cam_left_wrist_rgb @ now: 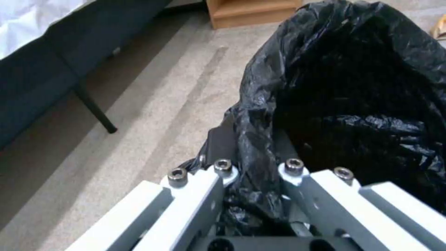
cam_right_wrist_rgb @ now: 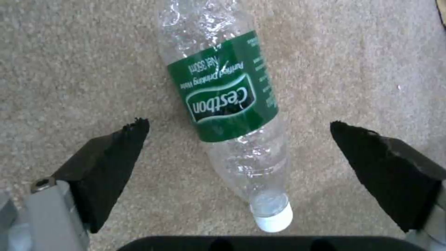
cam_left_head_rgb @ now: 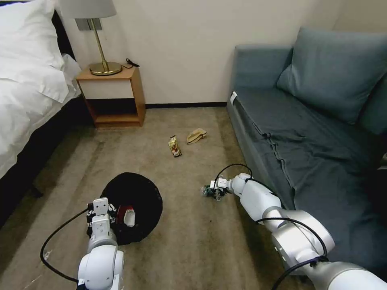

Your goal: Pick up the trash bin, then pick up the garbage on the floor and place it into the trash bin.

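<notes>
Lying on the carpet [cam_right_wrist_rgb: 69,52], the bottle [cam_right_wrist_rgb: 223,104] is straddled by the right gripper [cam_right_wrist_rgb: 239,139], fingers spread apart. The bin [cam_left_head_rgb: 139,197] is gripped at its bagged rim by the left gripper [cam_left_wrist_rgb: 253,153].

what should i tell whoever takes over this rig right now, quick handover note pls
Left gripper: shut on the rim of the trash bin, pinching the black bag liner; the bin sits low over the carpet on the robot's left.
Right gripper: open, fingers on either side of the clear bottle, which lies on the carpet near the sofa. Not gripped yet.
Done: bin is in hand; the red-and-white wrapper is already inside it.
Left: close on the bottle and bin it, then the brown-gold snack wrapper and the tan paper, both farther ahead near the nightstand.
</notes>
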Robot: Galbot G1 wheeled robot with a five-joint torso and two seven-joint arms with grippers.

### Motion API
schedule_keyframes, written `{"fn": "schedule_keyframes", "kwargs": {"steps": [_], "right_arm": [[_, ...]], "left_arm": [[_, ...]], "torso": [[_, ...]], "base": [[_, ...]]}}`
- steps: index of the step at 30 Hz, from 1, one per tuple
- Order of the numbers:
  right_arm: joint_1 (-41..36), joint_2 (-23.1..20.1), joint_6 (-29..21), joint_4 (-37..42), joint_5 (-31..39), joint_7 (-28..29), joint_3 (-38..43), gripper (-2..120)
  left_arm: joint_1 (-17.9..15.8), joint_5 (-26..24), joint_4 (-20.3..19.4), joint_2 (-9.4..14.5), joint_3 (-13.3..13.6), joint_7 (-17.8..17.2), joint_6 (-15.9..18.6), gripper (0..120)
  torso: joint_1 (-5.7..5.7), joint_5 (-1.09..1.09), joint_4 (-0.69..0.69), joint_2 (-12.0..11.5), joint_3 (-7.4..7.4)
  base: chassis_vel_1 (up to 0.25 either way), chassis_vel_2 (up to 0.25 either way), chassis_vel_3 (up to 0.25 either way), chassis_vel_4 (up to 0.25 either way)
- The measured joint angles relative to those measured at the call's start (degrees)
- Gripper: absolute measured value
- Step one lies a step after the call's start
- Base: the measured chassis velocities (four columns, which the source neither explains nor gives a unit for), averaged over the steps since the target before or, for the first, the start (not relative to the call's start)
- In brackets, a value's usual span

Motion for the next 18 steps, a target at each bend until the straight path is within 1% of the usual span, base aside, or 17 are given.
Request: {"fn": "schedule_keyframes", "kwargs": {"steps": [11,18], "right_arm": [[-0.8,0.7,0.7,0.7,1.0,0.3,-2.0,100],[-0.7,1.5,0.8,0.7,1.5,0.5,-2.4,100]], "left_arm": [[-0.2,0.8,0.5,0.0,0.6,0.0,-0.6,3],[0.3,1.5,0.2,0.0,1.0,-0.1,-0.9,3]], "torso": [[0.0,0.0,0.0,0.0,0.0],[0.0,0.0,0.01,0.0,0.0]], "base": [[0.0,0.0,0.0,0.0],[0.0,0.0,0.0,0.0]]}}
